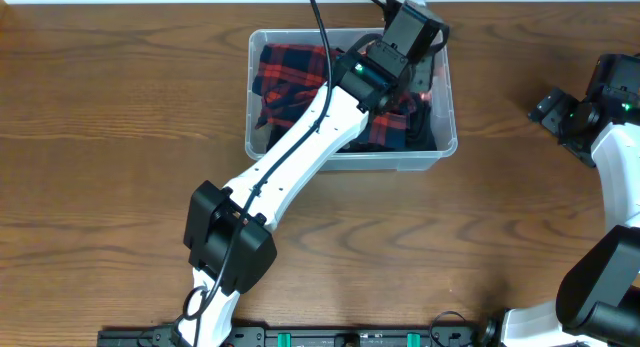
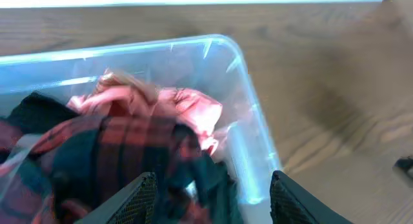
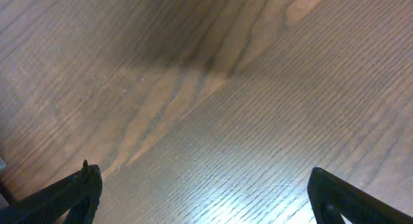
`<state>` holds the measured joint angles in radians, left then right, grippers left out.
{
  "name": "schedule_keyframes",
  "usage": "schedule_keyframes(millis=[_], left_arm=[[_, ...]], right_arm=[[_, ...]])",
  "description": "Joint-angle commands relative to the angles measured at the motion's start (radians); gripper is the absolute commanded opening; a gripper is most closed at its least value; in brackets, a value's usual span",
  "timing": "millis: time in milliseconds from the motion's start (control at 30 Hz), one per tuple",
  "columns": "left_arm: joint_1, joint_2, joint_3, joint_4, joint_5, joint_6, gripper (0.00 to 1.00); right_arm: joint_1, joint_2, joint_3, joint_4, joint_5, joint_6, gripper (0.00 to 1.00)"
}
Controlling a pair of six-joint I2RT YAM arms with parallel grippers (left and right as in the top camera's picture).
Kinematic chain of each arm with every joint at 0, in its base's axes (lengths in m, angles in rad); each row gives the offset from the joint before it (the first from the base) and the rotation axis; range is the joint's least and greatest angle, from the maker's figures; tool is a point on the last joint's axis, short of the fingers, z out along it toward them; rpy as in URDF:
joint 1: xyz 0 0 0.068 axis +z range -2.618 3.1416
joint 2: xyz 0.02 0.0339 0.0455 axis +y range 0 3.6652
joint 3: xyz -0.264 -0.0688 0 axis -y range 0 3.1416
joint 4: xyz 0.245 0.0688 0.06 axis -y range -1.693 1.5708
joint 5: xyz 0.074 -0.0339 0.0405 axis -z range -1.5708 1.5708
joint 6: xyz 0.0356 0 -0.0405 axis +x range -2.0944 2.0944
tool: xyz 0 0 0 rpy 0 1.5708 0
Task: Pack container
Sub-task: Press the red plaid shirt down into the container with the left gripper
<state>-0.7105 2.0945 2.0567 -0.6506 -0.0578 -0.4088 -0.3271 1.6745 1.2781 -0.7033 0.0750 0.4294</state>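
Overhead: container (image 1: 251, 87) sits upper centre on the table (image 1: 100, 167), red-and-dark plaid cloth (image 1: 290, 72) inside, left arm (image 1: 300, 157) reaching over its right half. Left wrist: left gripper (image 2: 210, 201) spread above the cloth near the container's right wall, pinching nothing. Right wrist: right gripper (image 3: 206, 198) spread wide over bare wood. No legible writing in any view.

Cloth (image 1: 290, 72) lies in the container (image 1: 400, 165) under the left hand (image 2: 213, 199), right hand (image 3: 203, 192) well apart.
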Motion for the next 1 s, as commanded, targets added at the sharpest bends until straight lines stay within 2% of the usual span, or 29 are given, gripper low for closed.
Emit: schedule_keyframes(millis=[0, 100, 233, 533, 767, 967], left_arm=[[0.015, -0.041, 0.023, -0.071, -0.007, 0.119, 0.57], [0.036, -0.058, 0.023, -0.198, -0.046, 0.171, 0.57], [0.074, -0.078, 0.023, -0.322, -0.114, 0.181, 0.57], [0.126, -0.173, 0.023, -0.304, -0.119, 0.237, 0.57], [0.126, -0.191, 0.017, -0.459, -0.129, 0.237, 0.57], [0.124, -0.147, -0.007, -0.492, -0.135, 0.222, 0.57]], right_arm=[[-0.001, -0.007, 0.014, 0.000, 0.003, 0.011, 0.99], [-0.001, -0.007, 0.014, 0.000, 0.003, 0.011, 0.99], [-0.001, -0.007, 0.014, 0.000, 0.003, 0.011, 0.99], [-0.001, -0.007, 0.014, 0.000, 0.003, 0.011, 0.99], [-0.002, -0.007, 0.014, 0.000, 0.003, 0.011, 0.99], [0.001, -0.007, 0.014, 0.000, 0.003, 0.011, 0.99]])
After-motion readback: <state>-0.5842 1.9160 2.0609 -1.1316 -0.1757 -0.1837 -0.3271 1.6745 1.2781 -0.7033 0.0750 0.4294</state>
